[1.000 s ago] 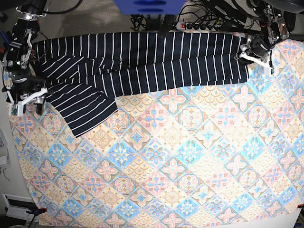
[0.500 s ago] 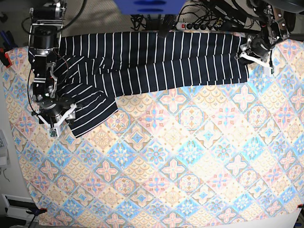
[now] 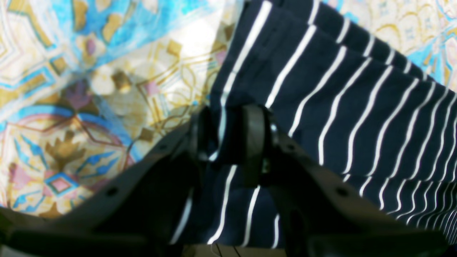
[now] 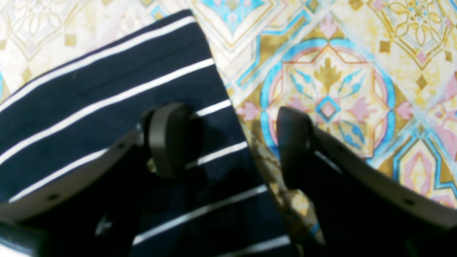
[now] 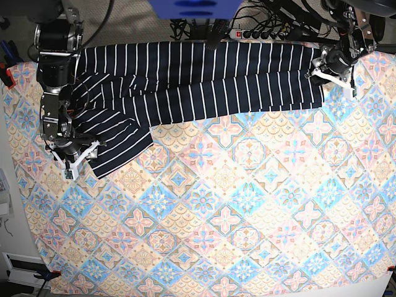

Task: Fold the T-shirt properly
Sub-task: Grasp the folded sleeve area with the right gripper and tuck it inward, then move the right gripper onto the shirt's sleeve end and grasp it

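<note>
Slippage worries me: my left gripper pinches only the T-shirt edge, while my right gripper gapes, straddling the sleeve hem, possibly snagging tablecloth.

The T-shirt lies stretched along the far edge of the tablecloth, its sleeve reaching toward the near left in the base view. The left gripper sits at the shirt's far-right end there, jaws closed on the hem. The right gripper sits at the sleeve corner on the left, one finger over the cloth, the other over the tablecloth just beside the edge.
</note>
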`<state>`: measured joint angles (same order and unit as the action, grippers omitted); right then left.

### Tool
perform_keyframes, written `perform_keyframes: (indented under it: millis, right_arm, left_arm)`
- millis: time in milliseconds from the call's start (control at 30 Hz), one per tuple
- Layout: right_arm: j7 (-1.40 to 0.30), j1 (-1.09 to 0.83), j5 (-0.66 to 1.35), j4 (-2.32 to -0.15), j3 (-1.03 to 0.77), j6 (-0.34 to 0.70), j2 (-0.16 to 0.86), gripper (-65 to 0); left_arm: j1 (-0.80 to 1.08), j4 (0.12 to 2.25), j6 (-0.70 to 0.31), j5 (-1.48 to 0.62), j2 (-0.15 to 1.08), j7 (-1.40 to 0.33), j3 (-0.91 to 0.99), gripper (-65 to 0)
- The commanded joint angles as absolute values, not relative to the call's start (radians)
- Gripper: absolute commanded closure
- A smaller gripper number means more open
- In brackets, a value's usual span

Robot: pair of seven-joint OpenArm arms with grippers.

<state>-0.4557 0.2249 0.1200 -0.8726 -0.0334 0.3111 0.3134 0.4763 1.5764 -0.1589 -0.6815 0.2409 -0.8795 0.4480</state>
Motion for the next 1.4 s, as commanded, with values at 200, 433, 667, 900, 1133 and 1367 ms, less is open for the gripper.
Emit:
perform_keyframes:
  millis: [200, 433, 667, 900, 1133, 1367]
  right_arm:
    - [-0.475, 0.193, 0.111, -0.866, -0.036, 0.309, 0.323, -16.9]
    - [-0.487, 0.163, 0.116, -0.905, -0.044, 0.309, 0.321, 0.0]
    - [-0.593, -0.013, 0.117, -1.331, -0.15, 0.309, 0.321, 0.0]
    - [-0.685, -0.231, 0.182, -1.673, -0.225, 0.309, 0.321, 0.0]
    - [-0.687, -0.438, 0.291, -1.81, -0.325, 0.309, 0.323, 0.0]
    - [-0.687, -0.567, 0.311, -1.896, -0.386, 0.309, 0.323, 0.0]
  left_arm:
    - [0.464, 1.593, -0.165, -0.691, 0.252, -0.871, 0.453, -16.0]
    - [0.464, 1.593, -0.165, -0.691, 0.252, -0.871, 0.453, -16.0]
    - [0.463, 1.593, -0.165, -0.691, 0.252, -0.871, 0.453, -16.0]
    - [0.461, 1.593, -0.165, -0.691, 0.251, -0.868, 0.453, -16.0]
    - [0.45, 1.592, -0.165, -0.69, 0.251, -0.869, 0.453, -15.9]
    - [0.45, 1.592, -0.165, -0.69, 0.251, -0.869, 0.453, -15.9]
